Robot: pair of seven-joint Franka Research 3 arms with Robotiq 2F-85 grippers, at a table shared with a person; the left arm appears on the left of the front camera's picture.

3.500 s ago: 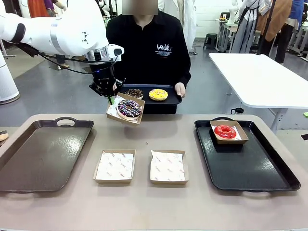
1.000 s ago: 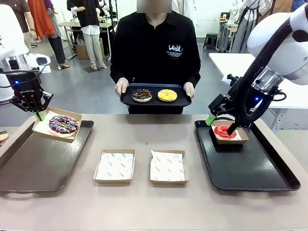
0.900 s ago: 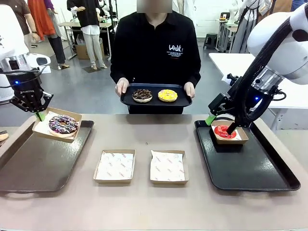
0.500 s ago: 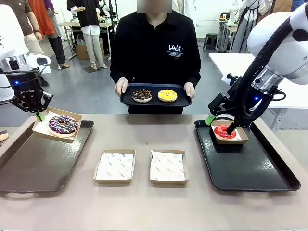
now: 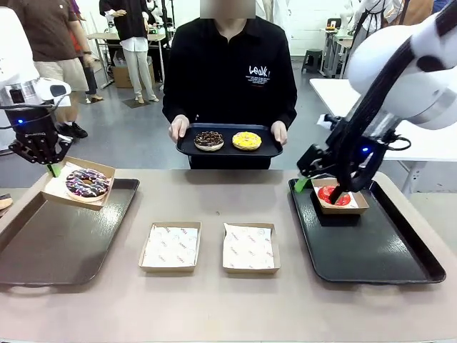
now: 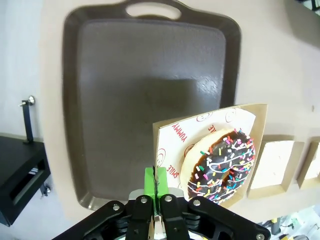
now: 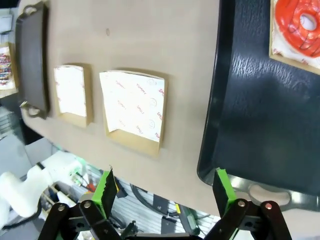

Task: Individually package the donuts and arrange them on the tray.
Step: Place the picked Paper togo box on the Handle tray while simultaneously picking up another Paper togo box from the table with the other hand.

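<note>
My left gripper [image 5: 51, 168] is shut on the rim of a cardboard box [image 5: 77, 183] holding the purple sprinkled donut [image 5: 86, 183], above the far corner of the brown tray [image 5: 57, 243]. In the left wrist view the left gripper [image 6: 155, 182] pinches the box's corner beside the purple donut [image 6: 225, 165]. My right gripper [image 5: 318, 189] hangs open high up on the near side of the red donut [image 5: 333, 194], which is boxed on the black tray [image 5: 364, 250]. In the right wrist view the right gripper [image 7: 165, 187] stands wide open with nothing between its pads. A person holds a small tray [image 5: 230, 150] with the chocolate donut [image 5: 209, 140] and the yellow donut [image 5: 246, 140].
Two empty paper-lined boxes [image 5: 170, 246] [image 5: 248, 248] lie side by side at the table's middle. The right wrist view has them [image 7: 135, 107] [image 7: 72, 92] beside the black tray [image 7: 265, 110] and the red donut [image 7: 300, 22]. The brown tray [image 6: 125, 100] is bare.
My left gripper has carried the boxed purple donut well to the left. My right arm has shifted well to the left. Both grippers keep their states.
</note>
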